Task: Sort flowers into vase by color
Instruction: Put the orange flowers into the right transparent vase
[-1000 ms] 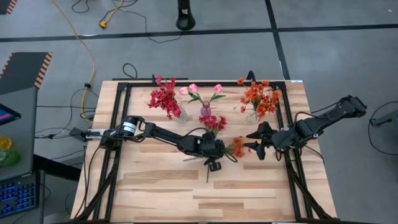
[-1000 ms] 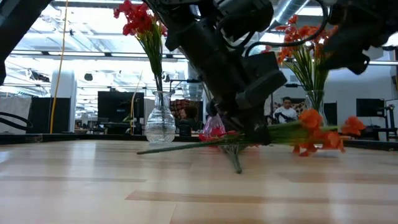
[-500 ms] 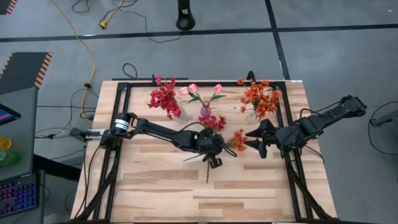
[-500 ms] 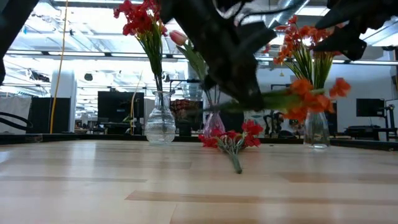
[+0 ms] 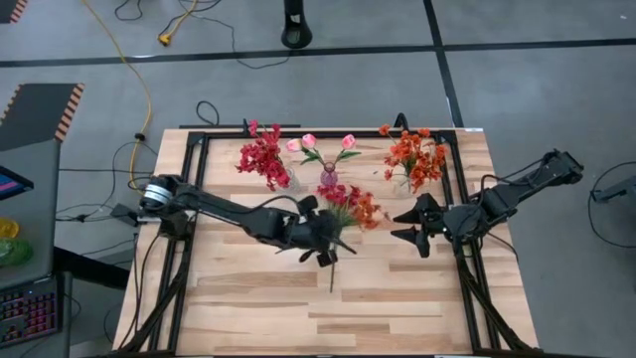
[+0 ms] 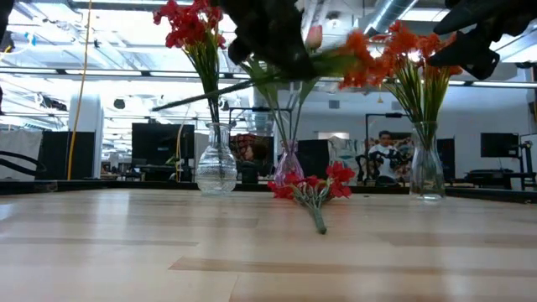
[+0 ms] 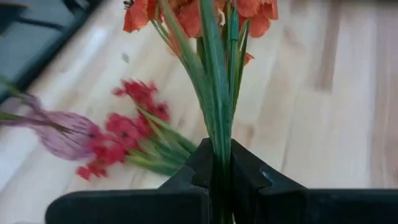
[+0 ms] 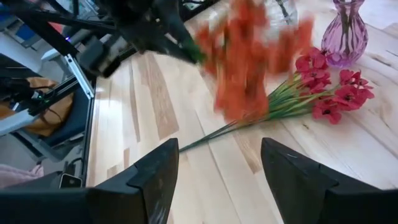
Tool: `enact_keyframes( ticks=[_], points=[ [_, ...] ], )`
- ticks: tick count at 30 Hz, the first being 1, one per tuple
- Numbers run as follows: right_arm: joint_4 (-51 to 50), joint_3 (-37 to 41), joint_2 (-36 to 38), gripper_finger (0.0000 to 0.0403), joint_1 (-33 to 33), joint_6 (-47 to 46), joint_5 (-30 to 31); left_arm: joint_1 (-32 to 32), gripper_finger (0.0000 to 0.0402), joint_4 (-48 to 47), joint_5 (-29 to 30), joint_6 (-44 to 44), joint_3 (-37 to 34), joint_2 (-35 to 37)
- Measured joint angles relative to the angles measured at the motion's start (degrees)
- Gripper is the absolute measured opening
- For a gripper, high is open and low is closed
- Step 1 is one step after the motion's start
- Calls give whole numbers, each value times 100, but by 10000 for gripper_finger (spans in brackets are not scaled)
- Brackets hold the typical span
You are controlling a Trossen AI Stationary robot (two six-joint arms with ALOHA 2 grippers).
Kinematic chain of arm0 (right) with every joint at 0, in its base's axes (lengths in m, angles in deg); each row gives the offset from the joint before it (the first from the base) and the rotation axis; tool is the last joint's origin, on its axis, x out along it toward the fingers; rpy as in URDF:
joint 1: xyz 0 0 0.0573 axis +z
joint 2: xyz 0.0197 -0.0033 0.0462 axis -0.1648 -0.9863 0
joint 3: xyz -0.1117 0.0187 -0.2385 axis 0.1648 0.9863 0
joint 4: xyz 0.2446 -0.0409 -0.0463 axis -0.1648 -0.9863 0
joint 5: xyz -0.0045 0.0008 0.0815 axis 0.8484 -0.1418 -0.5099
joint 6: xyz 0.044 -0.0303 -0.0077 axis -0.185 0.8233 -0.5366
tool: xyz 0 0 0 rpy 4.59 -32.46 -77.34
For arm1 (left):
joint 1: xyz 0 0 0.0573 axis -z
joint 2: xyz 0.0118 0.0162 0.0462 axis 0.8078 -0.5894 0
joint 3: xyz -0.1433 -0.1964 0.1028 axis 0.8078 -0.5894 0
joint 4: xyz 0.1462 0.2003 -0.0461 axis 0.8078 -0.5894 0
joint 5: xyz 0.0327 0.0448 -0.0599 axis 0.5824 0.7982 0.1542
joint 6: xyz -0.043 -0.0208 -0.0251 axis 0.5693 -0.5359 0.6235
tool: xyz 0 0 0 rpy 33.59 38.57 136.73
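Note:
My left gripper (image 5: 333, 231) is shut on an orange flower sprig (image 5: 363, 209) held in the air over the table's middle. A red sprig (image 6: 315, 189) lies flat on the wood below it, blossoms toward the far side and stem (image 5: 331, 278) toward the near edge. Along the far side stand a clear vase with red flowers (image 5: 263, 159), a purple vase with pink flowers (image 5: 328, 177) and a clear vase with orange flowers (image 5: 412, 164). My right gripper (image 5: 405, 226) hovers open to the right of the sprigs, with nothing between its fingers. My left gripper pinches the orange sprig's bundled green stems (image 7: 221, 146) between its two fingers, partway along them. The fingers slant down from the table's left. The sprig is lifted clear and lies about level, its blossoms (image 6: 369, 63) pointing right and its stem end (image 6: 176, 102) sticking out behind.
A black metal frame (image 5: 189, 199) runs around the wooden tabletop. Bare wood spreads across the near half of the table (image 5: 328, 318). In the low view, a person sits at a desk in the room beyond (image 6: 386, 151).
My left gripper has risen and drawn back a little toward the table's left, carrying the orange sprig from the tabletop up clear of it. The sprig's blossoms have swung toward the far edge. The red sprig stayed where it lay.

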Motion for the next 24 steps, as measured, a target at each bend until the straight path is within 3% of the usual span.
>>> enact_keyframes(
  ticks=[4,11,20,24],
  points=[
    [39,0,-107,256,-2,0,9,31,10,938,544,46,-419,305],
    [914,0,-534,256,-15,395,254,-30,9,2744,566,-725,-621,287],
    [3109,0,-1192,256,-15,2010,1094,-50,9,3576,353,-1128,-619,276],
    [3929,0,-1525,256,-15,2510,1197,-50,9,3714,265,-1194,-619,272]
  ],
)
